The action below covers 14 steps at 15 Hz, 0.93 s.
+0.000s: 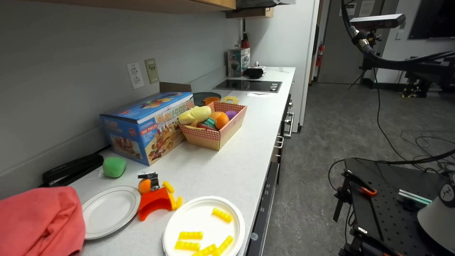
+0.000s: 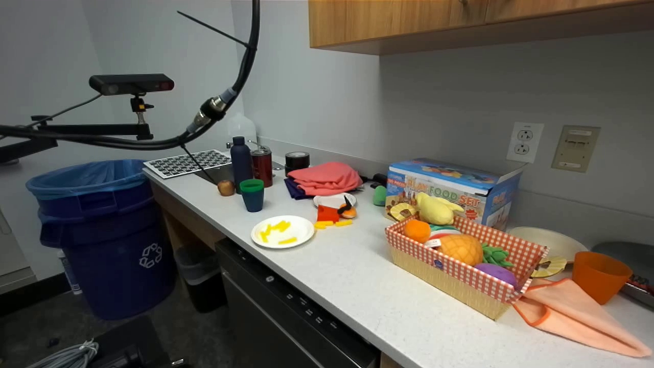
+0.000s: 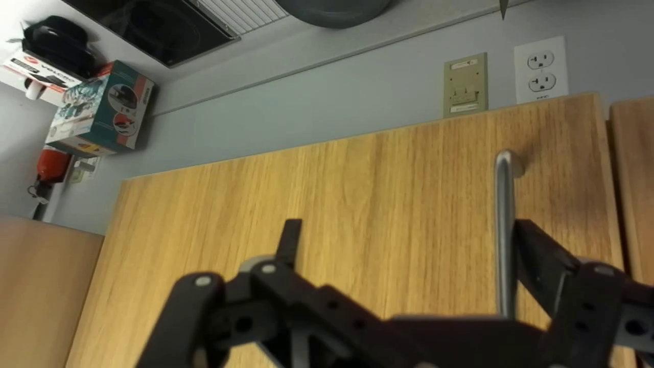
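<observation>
Straddling a door handle [image 3: 505, 240] above the back edge of the counter [image 2: 352, 291]

In the wrist view the gripper [image 3: 407, 230] is released, its fingers [image 3: 290, 240] spread well apart. The door handle, a metal bar, shows between them, just beside one finger; I cannot tell whether they touch. It is fixed to a wooden door [image 3: 352, 220], close to the seam with a neighbouring door [image 3: 633, 179], on the cabinet [image 2: 398, 30] above the counter's back edge. On the wall [image 2: 449, 102] along that edge, a white outlet [image 3: 541, 71] and a beige wall plate [image 3: 465, 84] sit side by side.

Near the back edge stands a blue play-food box [image 1: 153, 122], with a gingham basket [image 2: 444, 281] of toy fruit [image 2: 461, 249] beside it. Close to the front edge, a paper plate [image 1: 199, 214] holds yellow toy fries [image 1: 190, 235]; a red fry holder [image 1: 156, 201] lies between it and a grey-rimmed plate [image 1: 110, 213], which has a coral cloth [image 2: 324, 178] beside it. By one front corner, on the floor [image 1: 341, 142], stands a blue recycling bin [image 2: 110, 255]; a navy bottle [image 2: 241, 166] and a green-rimmed cup [image 2: 252, 197] stand on the counter toward that corner. Toward the opposite end, a black cooktop [image 1: 241, 85] is set into the surface.
</observation>
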Available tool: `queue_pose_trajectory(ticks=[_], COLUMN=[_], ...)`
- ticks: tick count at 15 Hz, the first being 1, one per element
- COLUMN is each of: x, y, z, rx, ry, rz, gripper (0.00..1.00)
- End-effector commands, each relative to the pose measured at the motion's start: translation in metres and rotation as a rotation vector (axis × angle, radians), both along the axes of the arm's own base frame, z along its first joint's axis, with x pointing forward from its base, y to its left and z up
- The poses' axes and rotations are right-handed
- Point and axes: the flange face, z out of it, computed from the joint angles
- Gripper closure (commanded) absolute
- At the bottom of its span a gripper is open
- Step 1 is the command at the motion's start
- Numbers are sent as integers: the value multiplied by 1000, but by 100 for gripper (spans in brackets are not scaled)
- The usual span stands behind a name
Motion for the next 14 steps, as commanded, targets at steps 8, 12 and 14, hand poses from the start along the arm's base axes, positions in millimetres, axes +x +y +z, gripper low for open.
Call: queue_pose_trajectory(ticks=[8, 12, 14], x=[-86, -71, -79], y=[-53, -9, -15], z=[-4, 4, 5], rx=[-93, -46, -52], ry=[91, 55, 71], rz=[-165, -77, -100], gripper=[0, 0, 0])
